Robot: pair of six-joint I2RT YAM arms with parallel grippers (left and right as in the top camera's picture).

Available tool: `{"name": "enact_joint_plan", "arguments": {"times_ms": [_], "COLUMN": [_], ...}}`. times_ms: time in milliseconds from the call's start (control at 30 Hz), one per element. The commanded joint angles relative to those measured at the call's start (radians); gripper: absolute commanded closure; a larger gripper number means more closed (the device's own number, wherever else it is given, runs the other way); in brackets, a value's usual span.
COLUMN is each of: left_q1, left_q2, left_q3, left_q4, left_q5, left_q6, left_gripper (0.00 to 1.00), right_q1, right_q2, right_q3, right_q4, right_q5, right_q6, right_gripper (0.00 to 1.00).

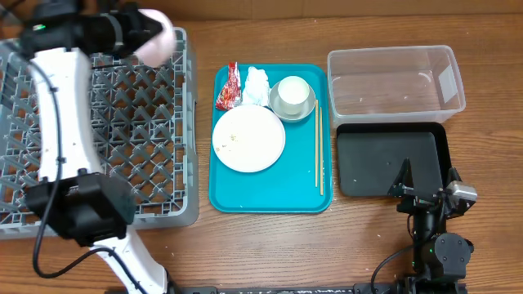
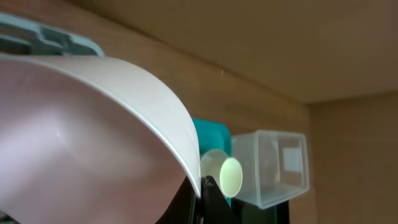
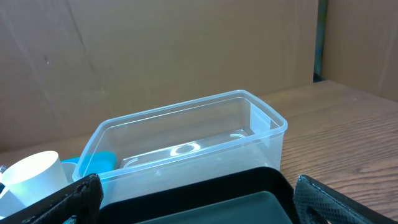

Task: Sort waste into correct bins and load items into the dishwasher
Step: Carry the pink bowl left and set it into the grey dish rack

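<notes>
The left gripper [image 1: 135, 31], clamped on the pinkish bowl [image 1: 157, 37], is holding it over the grey dish rack's [image 1: 163, 163] far corner while the plate [image 1: 248, 139], cup [image 1: 292, 94], red wrapper [image 1: 228, 87] and tissue [image 1: 257, 84] are waiting on the teal tray [image 1: 270, 192], the clear tub [image 1: 395, 51] and black tray [image 1: 372, 159] sitting empty and the right gripper [image 1: 426, 184] gaping open.

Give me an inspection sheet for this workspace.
Surface: wooden table.
Job's things: pinkish bowl held over grey rack; plate with grains, cup in white dish, red wrapper, tissue on teal tray; clear tub, black tray empty.
Clutter: chopsticks on teal tray.
Hands: left hand shut on pinkish bowl's rim; right hand open over black tray's edge.
Cables: black cables at both arm bases.
Surroundings: brown panels behind table.
</notes>
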Motion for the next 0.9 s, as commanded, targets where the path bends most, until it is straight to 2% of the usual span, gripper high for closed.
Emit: {"name": "enact_joint_plan", "arguments": {"times_ms": [0,267,333,500,867], "left_q1": [0.065,0.200,0.219,0.266,0.325], "left_q2": [0.039,0.241,0.278,0.331,0.331], "left_q3": [-0.040,-0.068,-0.068,-0.068,-0.068], "left_q4": [0.030,0.200,0.234,0.248,0.221], "left_q5": [0.180,0.573,0.621,0.637,0.644], "left_q6": [0.024,0.012,0.008,0.002,0.028], "left_gripper": [0.96,0.96,0.96,0.96,0.96], "right_q1": [-0.004,-0.004,-0.004,-0.004,-0.004], "right_q2": [-0.008,-0.008,-0.008,-0.008,-0.008], "right_q3": [-0.011,-0.011,-0.011,-0.011,-0.011], "right_q4": [0.005,0.005,0.005,0.005,0.005], "right_q5": [0.004,0.004,0.004,0.004,0.004], "right_q6": [0.002,0.002,0.002,0.002,0.002], "right_gripper": [0.00,0.00,0.00,0.00,0.00]}}
